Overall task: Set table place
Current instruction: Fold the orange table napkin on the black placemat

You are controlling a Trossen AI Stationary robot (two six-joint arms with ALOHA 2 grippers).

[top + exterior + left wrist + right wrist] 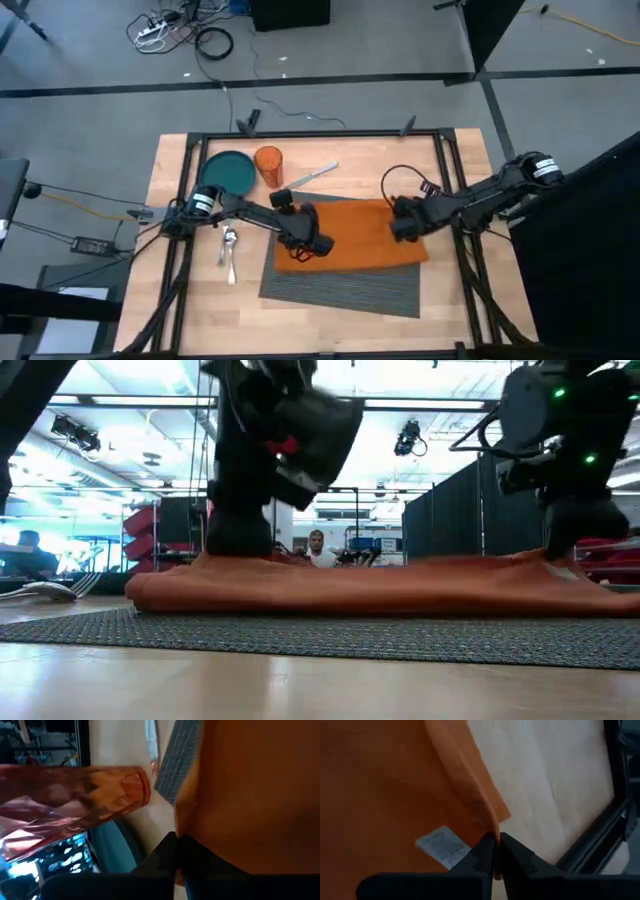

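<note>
High view: the orange napkin [350,236] hides most of the dark grey ribbed table place [345,287] on the table [450,300]. Left tool [310,247] and right tool [403,228] are each clenched on a napkin edge, above the flat placemat.

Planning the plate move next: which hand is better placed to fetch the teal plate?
Left, probably. The left hand pinches the orange napkin's left edge, on the teal plate's side. The right hand grips the opposite edge, farther away. Either must release the napkin first.
</note>
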